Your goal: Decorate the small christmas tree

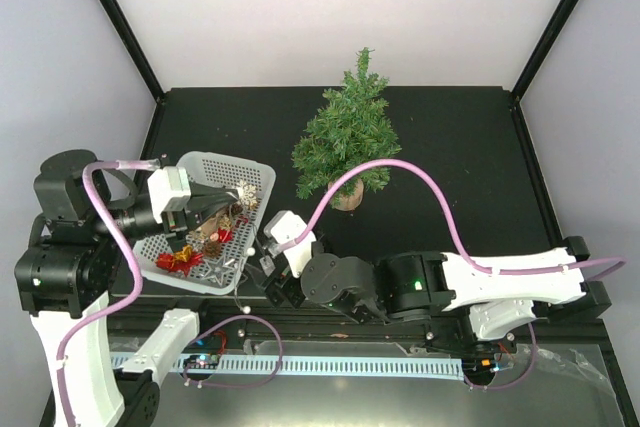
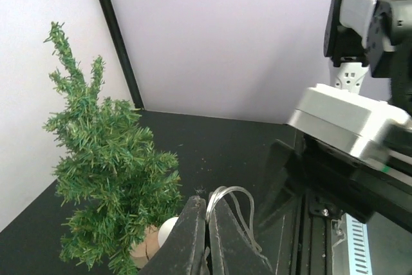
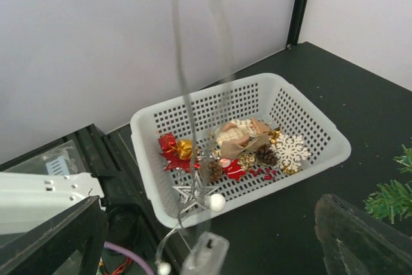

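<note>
The small christmas tree (image 1: 348, 137) stands upright on its wood-slice base at the back middle of the table; it also shows at the left of the left wrist view (image 2: 106, 165). My left gripper (image 1: 228, 215) is over the white basket and, in its own view (image 2: 207, 207), is shut on a loop of clear wire (image 2: 241, 192). In the right wrist view the wire hangs down in front of the basket with white beads (image 3: 217, 202) and a clear box (image 3: 206, 252). My right gripper (image 3: 207, 223) is wide open beside the basket (image 1: 264, 252).
The white basket (image 3: 322, 159) holds a snowflake (image 3: 290, 151), pine cones, red and gold ornaments (image 3: 172, 150) and a cloth figure. It sits at the table's front left (image 1: 205, 162). A white bead (image 2: 168, 230) shows by the tree base. Black frame posts stand at the back corners.
</note>
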Controlling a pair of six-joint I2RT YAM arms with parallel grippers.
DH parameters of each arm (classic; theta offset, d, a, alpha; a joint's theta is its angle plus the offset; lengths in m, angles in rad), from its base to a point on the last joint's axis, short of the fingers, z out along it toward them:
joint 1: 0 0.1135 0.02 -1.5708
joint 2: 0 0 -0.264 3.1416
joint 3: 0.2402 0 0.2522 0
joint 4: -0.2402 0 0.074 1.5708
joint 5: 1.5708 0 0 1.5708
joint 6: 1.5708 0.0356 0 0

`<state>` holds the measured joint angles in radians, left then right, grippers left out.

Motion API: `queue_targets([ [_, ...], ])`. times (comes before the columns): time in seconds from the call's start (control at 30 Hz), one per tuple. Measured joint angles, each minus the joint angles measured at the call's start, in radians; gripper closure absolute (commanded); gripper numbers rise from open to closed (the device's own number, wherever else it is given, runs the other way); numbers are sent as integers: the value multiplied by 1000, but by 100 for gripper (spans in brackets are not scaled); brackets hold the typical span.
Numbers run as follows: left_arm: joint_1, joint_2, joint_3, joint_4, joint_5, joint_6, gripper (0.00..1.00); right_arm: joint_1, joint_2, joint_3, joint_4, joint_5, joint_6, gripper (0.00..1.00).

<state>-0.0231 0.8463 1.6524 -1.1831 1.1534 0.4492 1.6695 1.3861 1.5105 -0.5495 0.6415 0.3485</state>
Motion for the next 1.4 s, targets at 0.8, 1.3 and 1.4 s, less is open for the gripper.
queue_targets([
  [0.8, -12, -60, -112, 34, 150, -74, 98, -113, 71, 27, 49, -49, -6, 30],
  [1.3, -12, -62, -126, 69, 137, -106, 98, -113, 20, -23, 66, -83, 28, 59],
  [1.4, -12, -62, -131, 79, 137, -113, 98, -113, 20, -25, 72, -91, 27, 60],
])
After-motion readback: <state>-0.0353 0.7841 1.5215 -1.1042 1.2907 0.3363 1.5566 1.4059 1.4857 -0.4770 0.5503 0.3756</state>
